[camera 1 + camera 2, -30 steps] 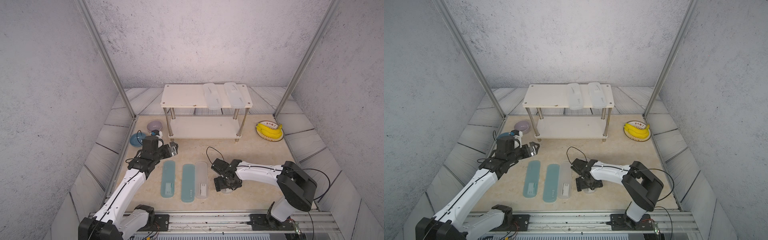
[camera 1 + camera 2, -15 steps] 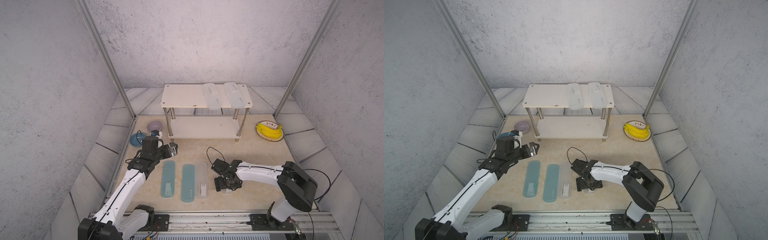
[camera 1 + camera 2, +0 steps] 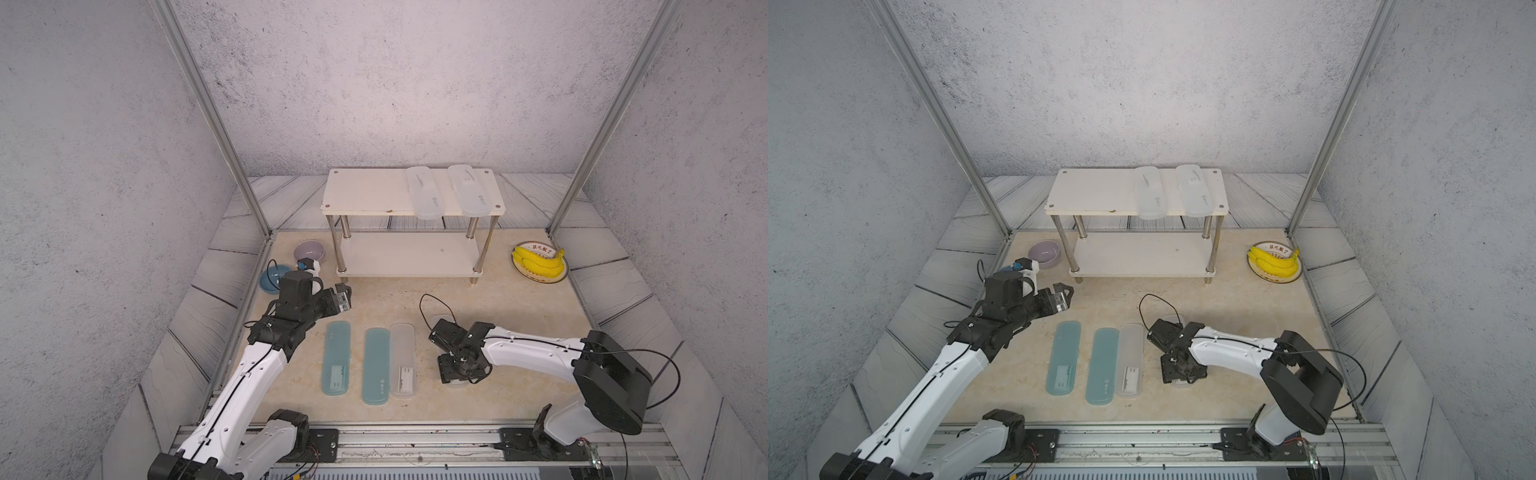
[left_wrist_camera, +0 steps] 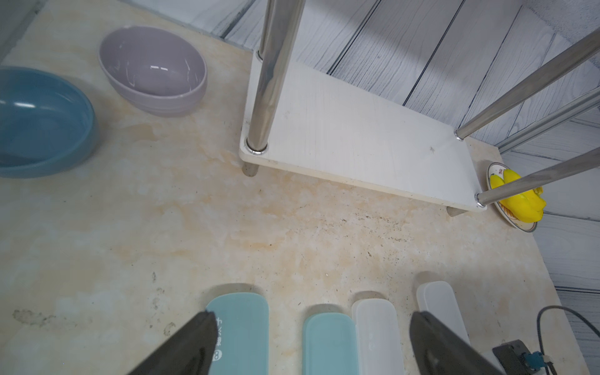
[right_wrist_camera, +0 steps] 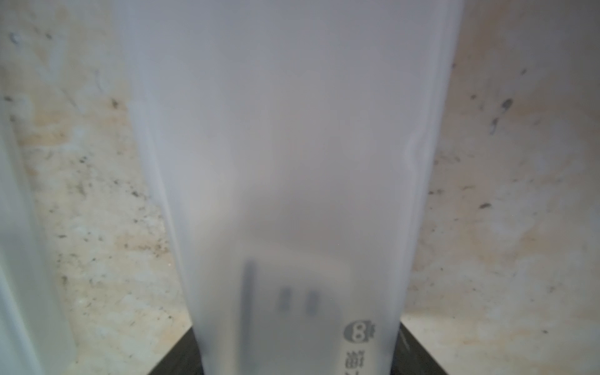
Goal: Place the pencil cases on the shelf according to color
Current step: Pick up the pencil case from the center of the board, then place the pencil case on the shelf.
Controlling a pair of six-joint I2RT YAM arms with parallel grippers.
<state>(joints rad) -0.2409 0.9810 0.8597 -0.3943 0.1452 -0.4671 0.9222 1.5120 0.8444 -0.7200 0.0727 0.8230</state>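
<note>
The shelf [image 3: 365, 195] stands in the upper middle of both top views, at the back of the worktop [image 3: 415, 299]. Two frosted pencil cases lie side by side but apart on the right half of its top board. These are the first shelf case [image 3: 424, 193] and, further right, the second shelf case [image 3: 471, 191]. Both near ends reach slightly past the board's front edge.

Four more pencil cases lie flat in the lower middle of the frame, lengthwise toward the shelf. From left to right they are the first teal case [image 3: 336, 359], then the second teal case [image 3: 376, 365]. The third frosted case [image 3: 403, 361] lies right against the second teal one. Further right and apart from those is the fourth frosted case [image 3: 440, 322], mostly hidden under the right arm.

The right end effector [image 3: 457, 365] is low over the fourth frosted case. In the right wrist view that case runs between the two dark fingers [image 5: 175, 357], which sit right against its long edges. I cannot tell whether they are clenched on it.

The left end effector [image 3: 343, 296] hovers above the worktop just beyond the far end of the first teal case. Its fingers are released and spread wide, with nothing between them.

At centre left, beside the shelf, sit a lilac bowl [image 3: 308, 250] and a blue bowl [image 3: 272, 276]. A plate of bananas [image 3: 539, 262] sits at centre right.
</note>
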